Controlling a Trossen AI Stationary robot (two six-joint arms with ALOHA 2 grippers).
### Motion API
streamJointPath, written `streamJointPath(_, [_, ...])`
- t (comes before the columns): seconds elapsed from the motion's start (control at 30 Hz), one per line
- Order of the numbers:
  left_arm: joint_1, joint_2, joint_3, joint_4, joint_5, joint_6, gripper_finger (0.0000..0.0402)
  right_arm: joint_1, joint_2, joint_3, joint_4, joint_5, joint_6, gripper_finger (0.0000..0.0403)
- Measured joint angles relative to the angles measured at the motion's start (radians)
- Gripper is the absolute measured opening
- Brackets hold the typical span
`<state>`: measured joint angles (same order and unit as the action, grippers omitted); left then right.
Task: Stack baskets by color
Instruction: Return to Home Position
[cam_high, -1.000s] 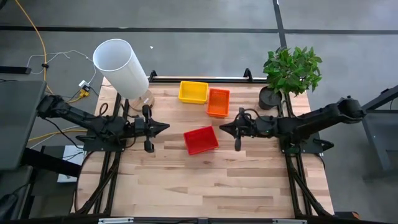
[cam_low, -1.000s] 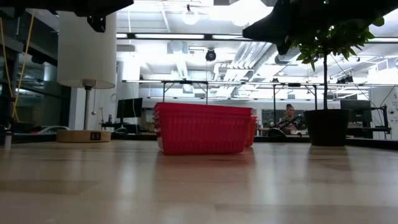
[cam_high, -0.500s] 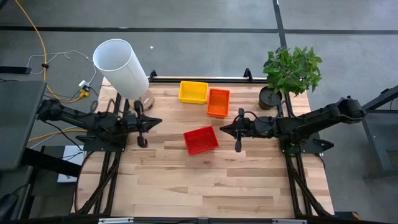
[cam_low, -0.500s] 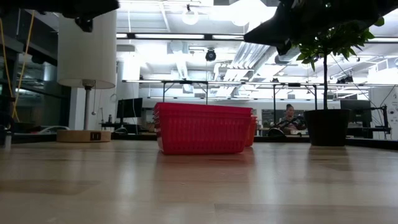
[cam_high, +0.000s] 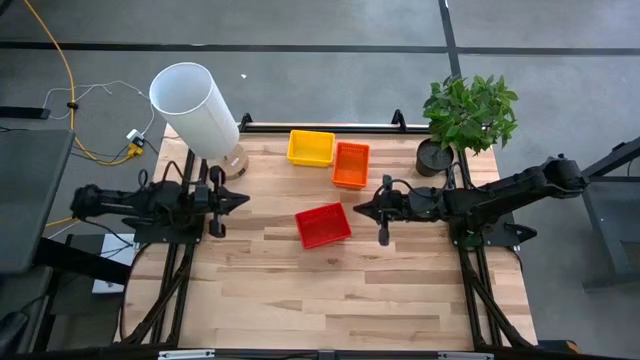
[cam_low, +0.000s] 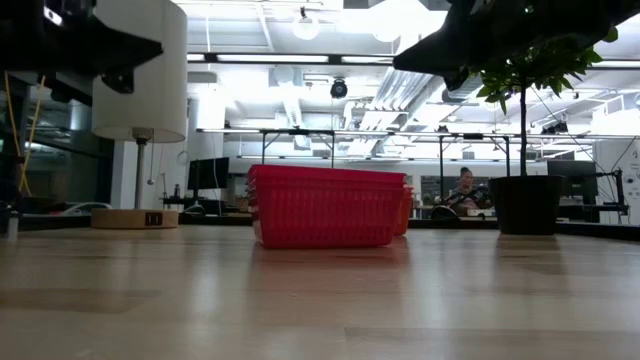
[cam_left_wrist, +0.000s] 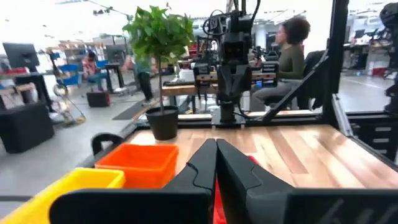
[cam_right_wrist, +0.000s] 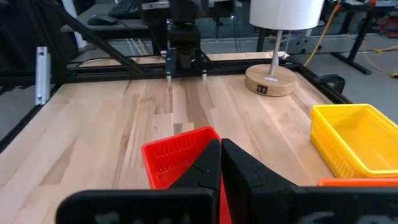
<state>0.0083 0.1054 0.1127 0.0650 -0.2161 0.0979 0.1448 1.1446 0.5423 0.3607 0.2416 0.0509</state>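
Red baskets (cam_high: 323, 225), nested into one stack whose layered rims show in the low view, stand near the middle of the wooden table (cam_high: 330, 290), turned slightly askew to its edges. Yellow baskets (cam_high: 311, 148) sit at the far edge of the table, and orange baskets (cam_high: 351, 164) stand just beside them on the side of the right arm; from above, how many lie in each of these two piles cannot be told. The red stack is apart from both, nearer the front. The left gripper (cam_high: 243, 198) hangs above the table's left side, well apart from every basket, pointing toward the centre; its wrist view shows its two dark fingers (cam_left_wrist: 199, 171) pressed together with nothing between them. The right gripper (cam_high: 357, 209) hangs above the table just to the right of the red stack, facing the left one; its fingers (cam_right_wrist: 239, 171) likewise meet and carry nothing. A white cylindrical lamp (cam_high: 195, 108) stands on a round wooden base at the far left corner, and a potted plant (cam_high: 468, 112) at the far right corner. A seated person (cam_left_wrist: 289, 56) shows in the room beyond.
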Motion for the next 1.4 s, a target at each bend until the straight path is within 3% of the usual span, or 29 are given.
streamJointPath(0.23, [0.066,-0.064,-0.088,0.008,0.099,-0.09,0.0,-0.003,-0.002,0.0,-0.005,-0.05,-0.003,0.0])
streamJointPath(0.5, [0.077,-0.075,-0.102,-0.027,0.074,-0.103,0.0,-0.018,-0.027,0.0,-0.068,-0.097,0.002,0.0])
streamJointPath(0.77, [0.077,-0.069,-0.101,-0.027,0.024,-0.078,0.0,-0.154,-0.309,0.0,-0.319,-0.268,0.027,0.0])
streamJointPath(0.97, [0.077,-0.069,-0.101,-0.027,0.024,-0.079,0.0,-0.151,-0.433,-0.007,-0.443,-0.253,0.012,0.0])
streamJointPath(1.27, [0.077,-0.069,-0.101,-0.026,0.023,-0.103,0.0,-0.135,-0.669,-0.373,-0.11,-0.198,0.049,0.0])
streamJointPath(1.4, [0.077,-0.069,-0.101,-0.026,0.023,-0.103,0.0,-0.146,-0.816,-0.461,-0.097,-0.189,0.072,0.0])
